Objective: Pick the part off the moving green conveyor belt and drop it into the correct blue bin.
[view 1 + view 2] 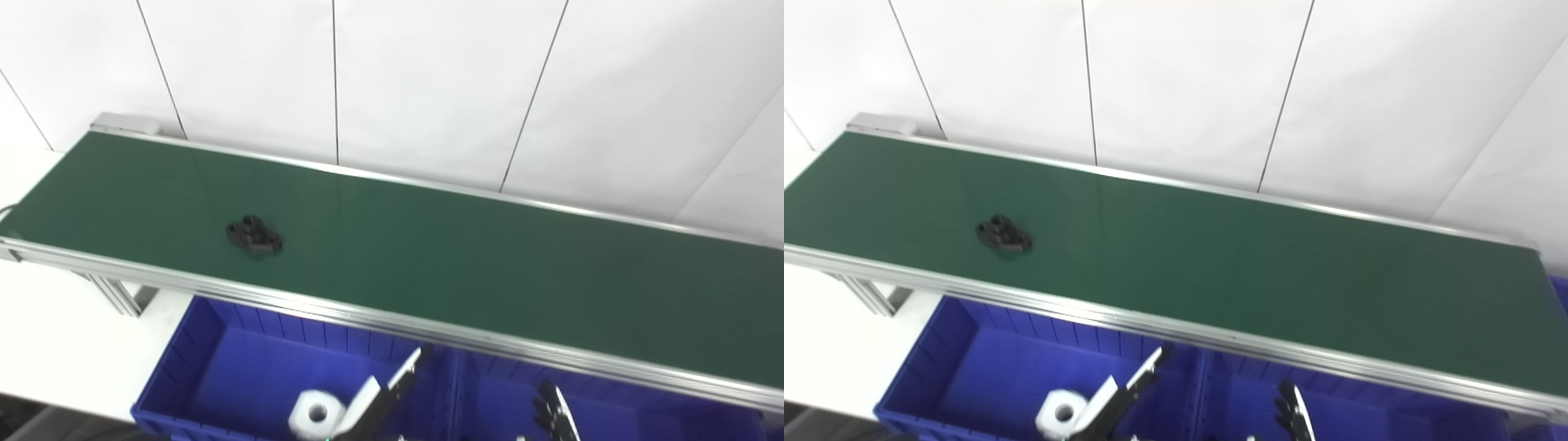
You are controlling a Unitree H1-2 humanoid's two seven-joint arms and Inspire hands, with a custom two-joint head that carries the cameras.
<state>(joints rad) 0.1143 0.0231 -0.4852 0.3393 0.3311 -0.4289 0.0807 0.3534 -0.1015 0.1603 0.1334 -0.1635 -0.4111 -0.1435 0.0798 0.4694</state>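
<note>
A black part (pixel 254 235) with holes lies on the green conveyor belt (pixel 429 257), left of its middle; it also shows in the right eye view (pixel 1003 234). My left hand (pixel 376 398) is low at the bottom edge over the left blue bin (pixel 202 343), fingers stretched out and apart, holding nothing. My right hand (pixel 554 413) shows only its dark fingertips at the bottom edge over the right blue bin (pixel 643 410), fingers apart and empty. Both hands are well below and to the right of the black part.
A white ring-shaped part (pixel 315 413) lies in the left blue bin beside my left hand. The belt's aluminium rail (pixel 429 327) runs between the bins and the belt. A white panelled wall stands behind the belt. A white table (pixel 61 343) lies at the left.
</note>
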